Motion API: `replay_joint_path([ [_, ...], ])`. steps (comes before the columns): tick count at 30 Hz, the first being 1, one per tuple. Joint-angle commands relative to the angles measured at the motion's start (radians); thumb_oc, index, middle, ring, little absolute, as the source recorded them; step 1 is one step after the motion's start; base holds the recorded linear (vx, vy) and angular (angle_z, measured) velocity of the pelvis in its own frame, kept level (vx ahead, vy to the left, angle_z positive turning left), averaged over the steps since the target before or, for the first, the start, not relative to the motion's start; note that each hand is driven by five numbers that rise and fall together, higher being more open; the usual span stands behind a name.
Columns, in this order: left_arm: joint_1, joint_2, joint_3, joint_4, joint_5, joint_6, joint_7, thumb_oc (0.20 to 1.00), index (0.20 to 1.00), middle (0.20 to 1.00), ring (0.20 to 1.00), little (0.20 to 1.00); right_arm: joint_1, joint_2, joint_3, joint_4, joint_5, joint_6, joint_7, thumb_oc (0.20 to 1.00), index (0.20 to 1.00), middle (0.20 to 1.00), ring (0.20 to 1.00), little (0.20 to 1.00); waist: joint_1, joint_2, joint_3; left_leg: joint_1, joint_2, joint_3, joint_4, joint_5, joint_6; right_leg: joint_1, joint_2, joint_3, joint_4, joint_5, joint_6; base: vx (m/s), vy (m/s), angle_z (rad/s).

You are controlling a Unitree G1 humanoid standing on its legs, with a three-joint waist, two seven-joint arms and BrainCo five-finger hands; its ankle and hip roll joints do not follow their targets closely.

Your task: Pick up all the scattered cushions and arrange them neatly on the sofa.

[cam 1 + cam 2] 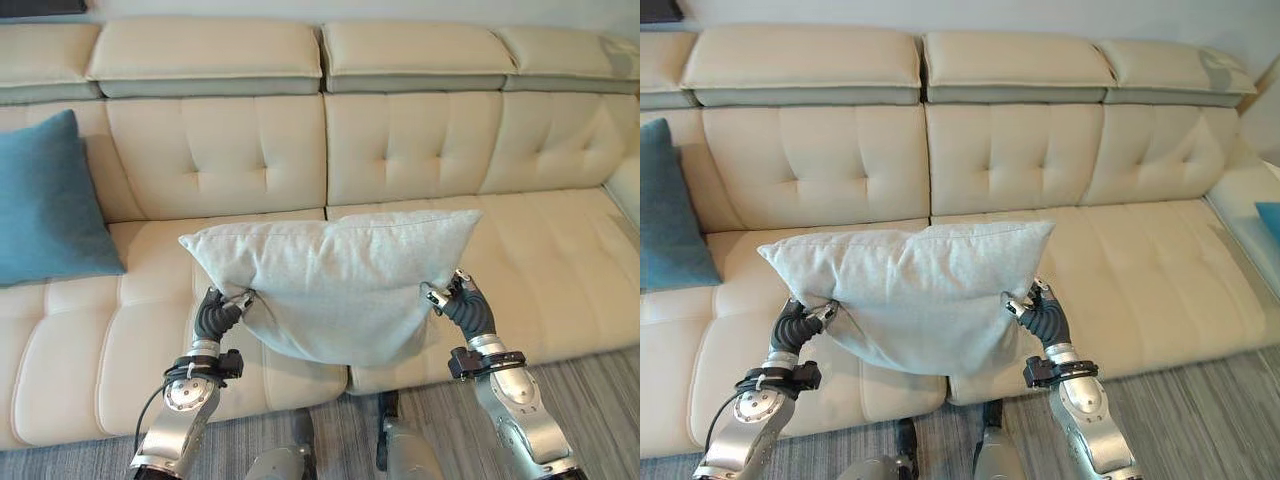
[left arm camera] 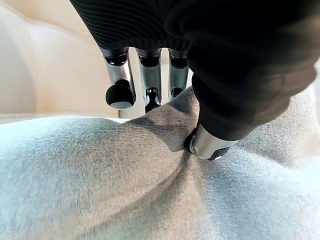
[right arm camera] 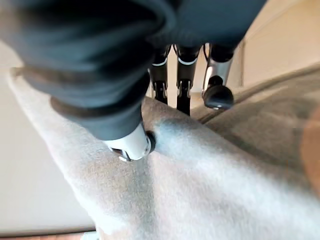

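- The light grey cushion (image 1: 335, 280) hangs between the two hands, held up above the front edge of the cream sofa (image 1: 400, 150), over the seam between its two middle seats.
- The left robot hand (image 1: 218, 314) pinches the cushion's lower left edge, thumb pressed into the fabric against curled fingers (image 2: 150, 75).
- The right robot hand (image 1: 462, 302) grips the lower right edge the same way, thumb dug into the cloth.
- A blue cushion (image 1: 45, 200) leans against the sofa's backrest toward its left end, well apart from the grey one.
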Motion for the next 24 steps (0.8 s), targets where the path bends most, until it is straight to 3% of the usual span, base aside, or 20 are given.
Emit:
replay_joint_path([
  [1, -0.099, 0.014, 0.005, -0.110, 0.068, -0.100, -0.030, 0.200, 0.200, 0.200, 0.200, 0.200, -0.155, -0.023, 0.005, -0.104, 0.002, -0.088, 0.035, 0.200, 0.200, 0.200, 0.200, 0.200, -0.004, 0.029, -0.045, -0.020, 0.094, -0.047, 0.087, -0.110, -0.069, 0.050, 0.017, -0.025, 0.039, -0.105, 0.028, 0.12, -0.151, 0.21],
  [6, -0.235, 0.027, -0.028, -0.061, 0.092, -0.126, 0.042, 0.200, 0.200, 0.200, 0.200, 0.200, -0.352, -0.011, 0.082, -0.034, 0.019, -0.108, 0.002, 0.200, 0.200, 0.200, 0.200, 0.200, 0.014, 0.055, -0.032, -0.039, 0.101, -0.068, 0.059, -0.082, -0.087, 0.040, 0.022, -0.053, 0.035, -0.121, 0.015, -0.02, -0.108, 0.05],
  [11, -0.620, 0.058, -0.150, 0.128, 0.092, -0.165, 0.205, 0.200, 0.200, 0.200, 0.200, 0.200, -0.778, 0.051, 0.197, 0.181, 0.003, -0.144, -0.149, 0.200, 0.200, 0.200, 0.200, 0.200, 0.044, 0.092, 0.007, -0.165, 0.111, -0.090, 0.047, -0.033, -0.107, -0.084, 0.028, -0.059, 0.060, -0.120, 0.002, -0.14, -0.071, 0.12],
  [14, -0.765, 0.076, -0.198, 0.228, 0.091, -0.171, 0.252, 0.200, 0.200, 0.200, 0.200, 0.200, -0.913, 0.051, 0.217, 0.283, -0.009, -0.147, -0.202, 0.200, 0.200, 0.200, 0.200, 0.200, 0.051, 0.099, 0.015, -0.202, 0.114, -0.100, 0.033, -0.006, -0.114, -0.123, 0.029, -0.060, 0.066, -0.114, 0.002, -0.06, -0.044, 0.14],
  [15, -0.896, 0.083, -0.237, 0.333, 0.084, -0.172, 0.298, 0.200, 0.200, 0.200, 0.200, 0.200, -1.024, 0.069, 0.228, 0.402, -0.004, -0.154, -0.255, 0.200, 0.200, 0.200, 0.200, 0.200, 0.061, 0.107, 0.025, -0.222, 0.120, -0.107, 0.015, 0.013, -0.124, -0.150, 0.034, -0.060, 0.072, -0.116, 0.002, -0.03, -0.033, 0.07],
  [20, -1.147, 0.114, -0.306, 0.542, 0.087, -0.164, 0.352, 0.200, 0.200, 0.200, 0.200, 0.200, -1.237, 0.037, 0.243, 0.630, -0.030, -0.156, -0.358, 0.200, 0.200, 0.200, 0.200, 0.200, 0.083, 0.124, 0.045, -0.273, 0.121, -0.135, -0.043, 0.061, -0.137, -0.217, 0.044, -0.062, 0.067, -0.105, 0.011, -0.02, -0.029, 0.01],
  [24, -1.218, 0.133, -0.319, 0.606, 0.081, -0.151, 0.356, 0.200, 0.200, 0.200, 0.200, 0.200, -1.299, -0.013, 0.248, 0.696, -0.039, -0.141, -0.389, 0.200, 0.200, 0.200, 0.200, 0.200, 0.089, 0.136, 0.057, -0.302, 0.118, -0.154, -0.074, 0.088, -0.144, -0.258, 0.047, -0.058, 0.068, -0.102, 0.015, 0.00, -0.020, 0.09],
])
